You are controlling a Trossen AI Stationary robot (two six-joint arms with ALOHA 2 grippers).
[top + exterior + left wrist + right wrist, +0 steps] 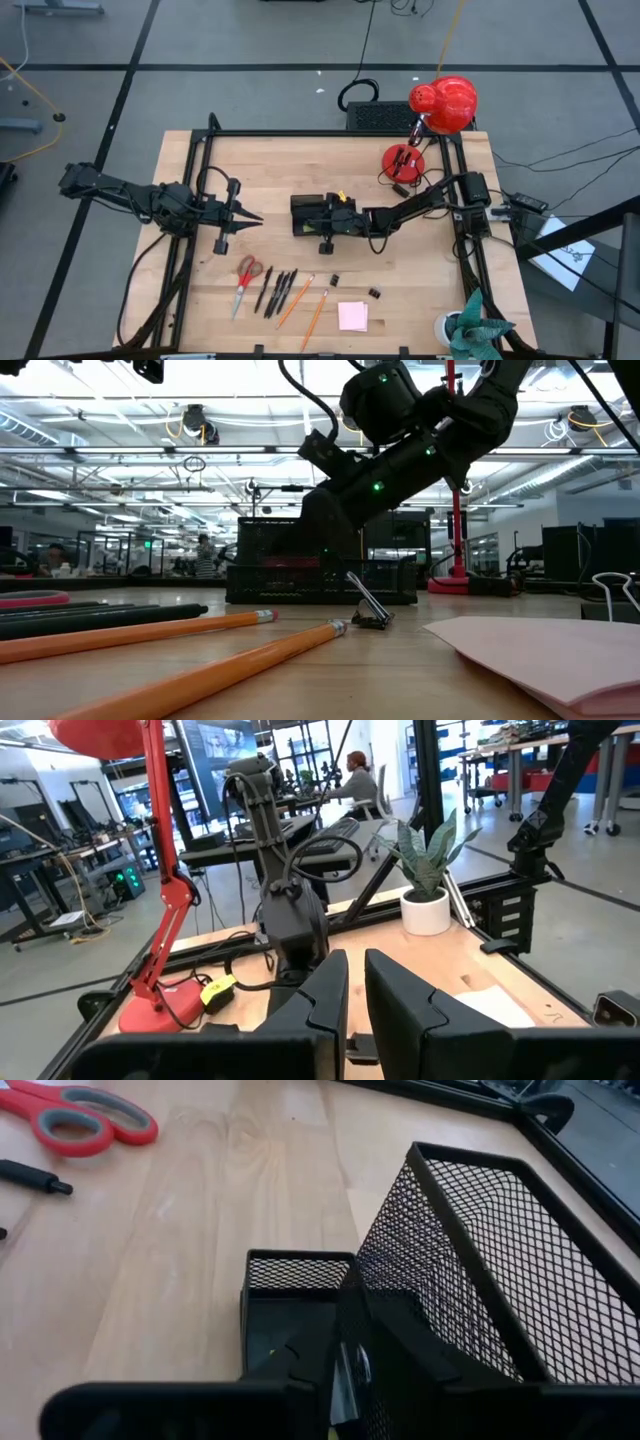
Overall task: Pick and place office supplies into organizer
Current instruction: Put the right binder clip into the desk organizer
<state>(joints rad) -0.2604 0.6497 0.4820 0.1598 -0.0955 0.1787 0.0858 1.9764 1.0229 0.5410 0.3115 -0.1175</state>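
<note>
The black mesh organizer (308, 215) (300, 575) (480, 1250) stands mid-table. My right gripper (333, 220) (345, 1365) hovers over its low compartment (295, 1295), opening around a small pale-glinting clip. A small yellow piece (341, 196) (218, 988) shows at the organizer's far side. Red-handled scissors (246, 272) (80, 1115), black pens (278, 292), orange pencils (305, 305) (200, 630), a pink sticky pad (352, 316) (540, 650) and two clips (334, 280) (374, 293) (368, 612) lie flat near the table's near edge. My left gripper (258, 215) (356, 995) waits part open, left of the organizer. My right gripper opens around a small clip (346, 1372) between its two fingers, coming from the table's right and slanting down. The clip shows beside the wall of the organizer's taller section (400, 1270). The dark fingers hide part of the clip.
A red lamp stands at the far right, base (403, 160) and head (445, 100) (165, 880). A potted green plant (470, 325) (425, 870) is at the near right corner. Bare wood lies between my left gripper and the organizer. A person (358, 780) sits in the room beyond.
</note>
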